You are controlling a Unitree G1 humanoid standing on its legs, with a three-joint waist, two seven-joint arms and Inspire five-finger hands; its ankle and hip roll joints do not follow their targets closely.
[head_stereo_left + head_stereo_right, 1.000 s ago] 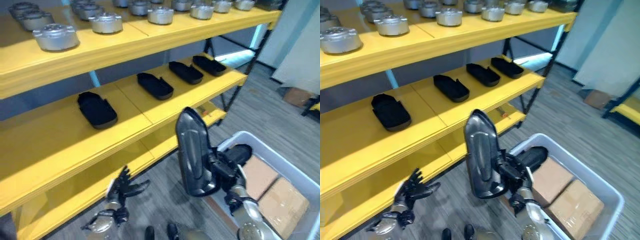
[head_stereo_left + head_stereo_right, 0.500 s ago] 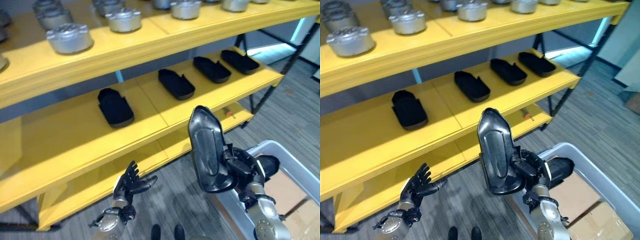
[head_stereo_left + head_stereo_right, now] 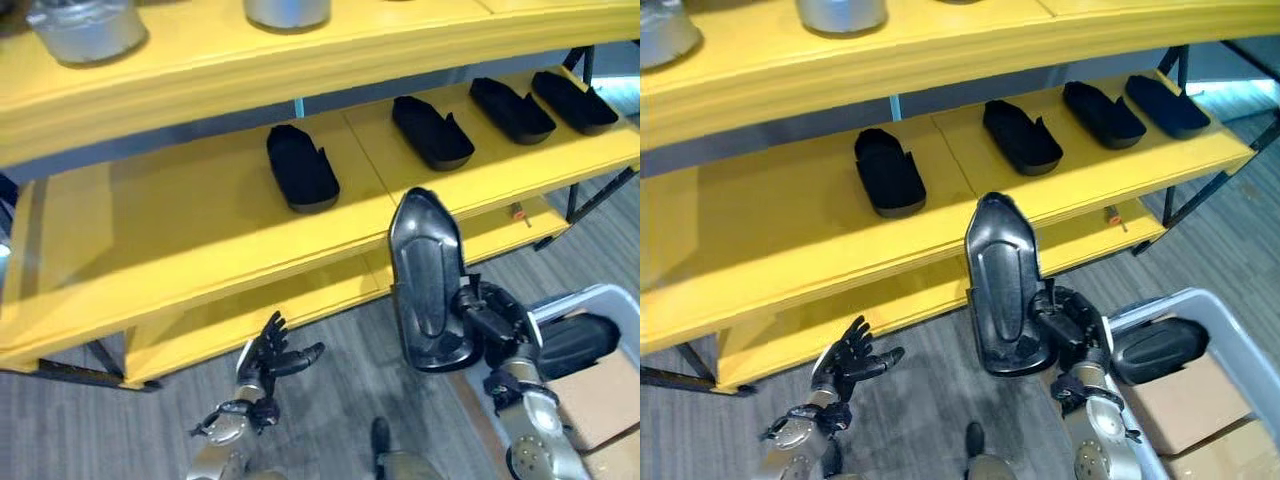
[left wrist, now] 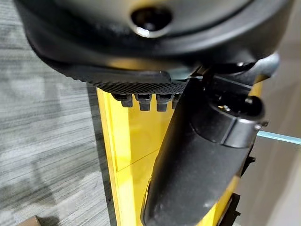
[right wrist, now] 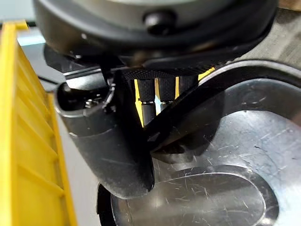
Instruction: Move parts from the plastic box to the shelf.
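Parts of two kinds show here: long black tray-shaped pieces and round silvery metal ones. One black part [image 3: 428, 285] stands nearly upright in the right hand [image 3: 497, 318], whose fingers and thumb are curled round its lower end; it is a glossy, elongated shell with a pointed top, a raised rim and a recessed oval panel down its middle. In the right wrist view its surface [image 5: 225, 169] looks smooth and faintly scratched, catching the light. It hangs in front of the edge of the yellow shelf [image 3: 180, 240], above the floor.

Four similar black parts lie in a row on the middle board of the shelf: one at the left [image 3: 301, 168], the next [image 3: 432, 132] past a seam in the board, and two more [image 3: 511, 110] [image 3: 572, 101] toward the right end. These look matte and hollow, open side up. On the upper board stand silvery metal parts [image 3: 88, 28], round and dull-shining.

At the lower right sits the plastic box [image 3: 1240, 345], pale grey with a rounded rim. Another black part [image 3: 1160, 350] lies in it beside brown cardboard cartons [image 3: 1185, 400].

The left hand [image 3: 268, 358] is low before the bottom board, fingers spread and straight, holding nothing. The floor [image 3: 60, 420] is grey with a fine striped texture. No writing can be read anywhere.
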